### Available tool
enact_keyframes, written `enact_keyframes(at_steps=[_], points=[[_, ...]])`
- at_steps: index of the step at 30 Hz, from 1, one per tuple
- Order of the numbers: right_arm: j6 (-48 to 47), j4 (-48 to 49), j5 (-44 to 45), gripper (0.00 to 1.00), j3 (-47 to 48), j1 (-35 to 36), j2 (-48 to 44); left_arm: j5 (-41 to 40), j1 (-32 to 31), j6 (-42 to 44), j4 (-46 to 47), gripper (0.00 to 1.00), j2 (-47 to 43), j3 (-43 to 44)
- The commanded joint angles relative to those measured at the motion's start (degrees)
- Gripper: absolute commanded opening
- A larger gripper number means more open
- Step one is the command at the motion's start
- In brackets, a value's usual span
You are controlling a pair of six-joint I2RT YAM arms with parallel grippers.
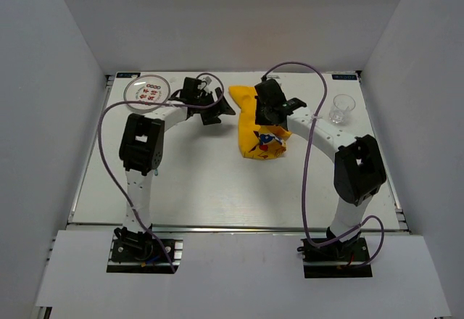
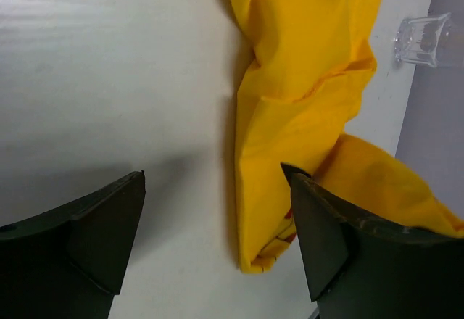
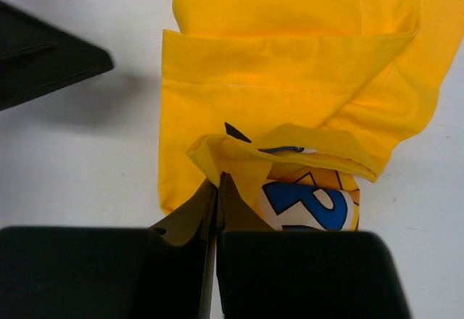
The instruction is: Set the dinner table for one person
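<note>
Item 1, dinner table (image 1: 203, 181): large white rectangular tabletop with faint lengthwise grooves and a metal rail along the near edge; it fills the floor of a white-walled enclosure; both arm bases are bolted just in front of the rail.

Item 2, yellow cloth placemat (image 1: 250, 127): lies on the table at centre, towards the far edge; crumpled and folded over itself rather than spread flat; a cartoon print in blue, white and red shows at its near end.

Item 3, right gripper (image 3: 217, 188): over the near end of the placemat; jaws closed tight together, pinching a raised fold of the yellow cloth at their tips; the printed patch lies just beside them.

Item 4, left gripper (image 2: 214, 172): just left of the placemat, at the far side of the table; jaws spread wide and grasping nothing, white tabletop and part of the yellow cloth showing between them; its right-hand finger stands at the cloth's left edge, but whether it touches cannot be told.

Item 5, clear drinking glass (image 1: 342, 109): upright on the table near the far right corner, well apart from the placemat.

Item 6, clear round plate (image 1: 145, 90) with small red markings: flat on the table at the far left corner, beside the left arm.

Item 7, purple cables (image 1: 109, 145): one looped along each arm.
</note>
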Motion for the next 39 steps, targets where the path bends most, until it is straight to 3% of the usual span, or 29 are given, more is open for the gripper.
enact_keyframes(at_steps=[1, 4, 5, 10, 14, 20, 21, 25, 30, 34, 39], points=[[1.9, 3.1, -3.6, 0.0, -1.0, -0.6, -1.9, 2.2, -1.2, 0.5, 2.9, 0.89, 3.5, 5.9], [2.1, 3.5, -4.8, 0.0, -1.2, -1.1, -1.8, 1.8, -2.7, 1.1, 1.5, 0.83, 7.9, 11.6], [2.1, 3.5, -5.2, 0.0, -1.1, -1.0, -1.8, 2.8, -2.7, 0.9, 2.0, 0.79, 8.9, 11.5], [1.9, 3.7, -6.0, 0.0, -1.0, -1.7, -1.5, 4.1, -4.5, 0.4, 6.0, 0.78, 9.3, 8.5], [2.3, 4.3, -6.8, 0.0, -1.6, -2.1, -1.5, 4.8, -4.5, 0.1, 6.6, 0.6, 10.5, 7.9], [2.4, 4.3, -7.3, 0.0, -1.5, -2.3, -1.0, 4.5, -5.0, -0.4, 9.1, 0.46, 10.5, 5.4], [2.3, 4.3, -7.2, 0.0, -1.5, -2.3, -1.0, 5.1, -5.0, -0.4, 9.2, 0.37, 10.8, 5.4], [2.4, 4.3, -6.9, 0.0, -1.5, -2.4, -0.4, 5.9, -5.0, -0.6, 10.7, 0.23, 10.7, 5.1], [2.1, 4.2, -6.9, 0.0, -1.5, -2.5, -0.1, 6.4, -5.0, -0.6, 12.3, 0.18, 10.3, 5.1], [2.2, 4.2, -7.3, 0.0, -1.9, -2.8, -0.3, 7.5, -5.0, -1.2, 15.0, 0.0, 9.8, 4.9], [2.8, 4.3, -9.6, 0.0, -2.8, -3.7, -1.9, 7.3, -4.5, -1.6, 15.8, 0.0, 5.5, 2.8]])
